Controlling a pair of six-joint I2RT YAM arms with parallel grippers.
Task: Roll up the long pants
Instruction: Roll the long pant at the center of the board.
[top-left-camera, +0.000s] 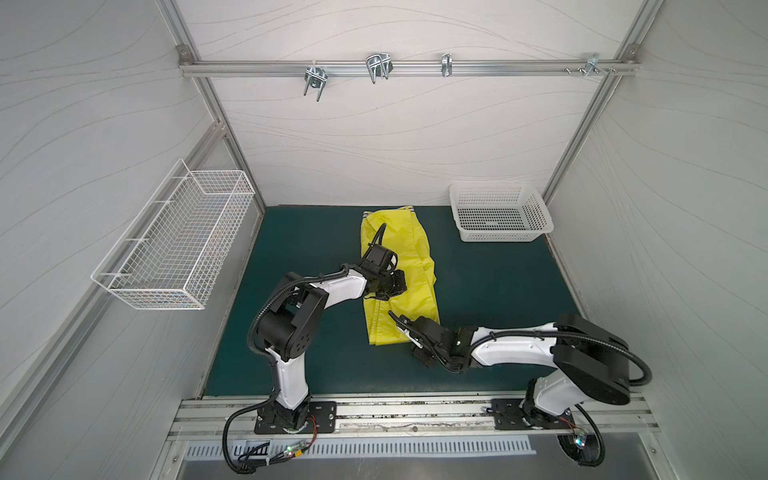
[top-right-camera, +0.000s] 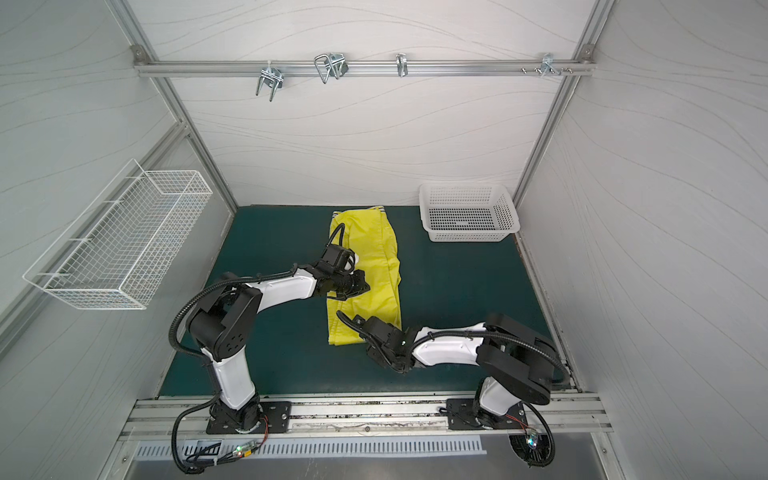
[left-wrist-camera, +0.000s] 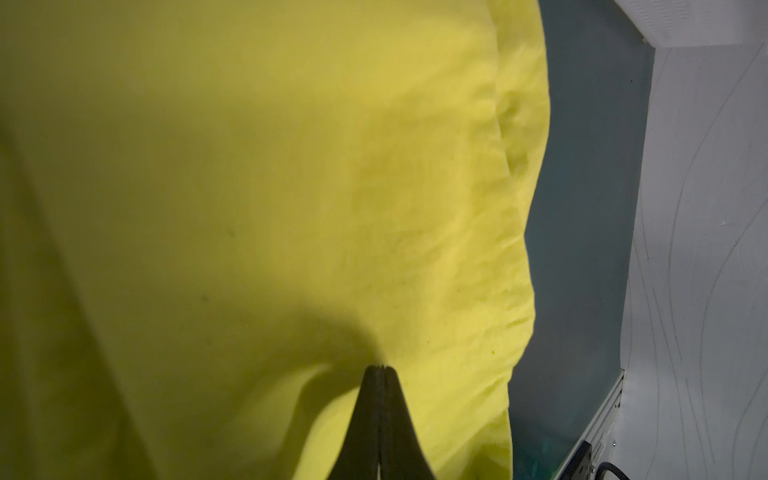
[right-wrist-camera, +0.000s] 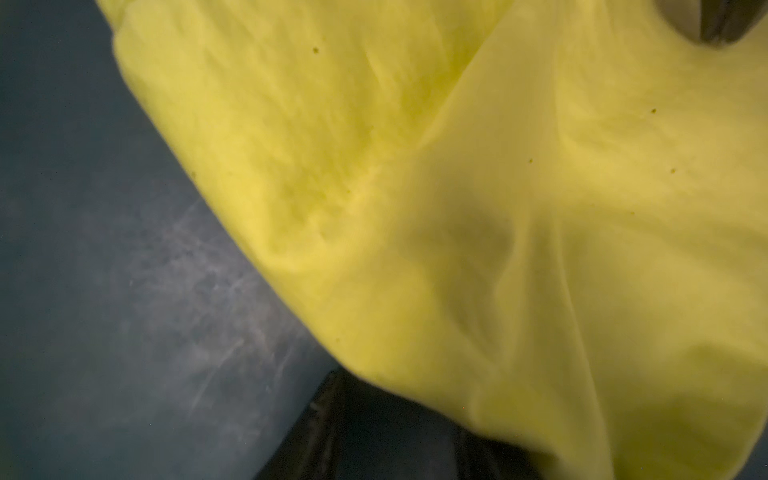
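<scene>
The pants (top-left-camera: 399, 249) cover your right gripper (top-left-camera: 405, 330) at their hem, its jaws partly open. Your left gripper (left-wrist-camera: 380, 374) points down onto mid-pants, jaws together.

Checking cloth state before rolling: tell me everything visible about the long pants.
The long pants are bright yellow-green thin fabric, lightly creased, lying unrolled, apparently folded lengthwise, on the dark green mat, striped waistband at the far end. The left gripper, fingers shut, touches them mid-length; the right gripper meets the near hem corner, cloth draped over it.
</scene>
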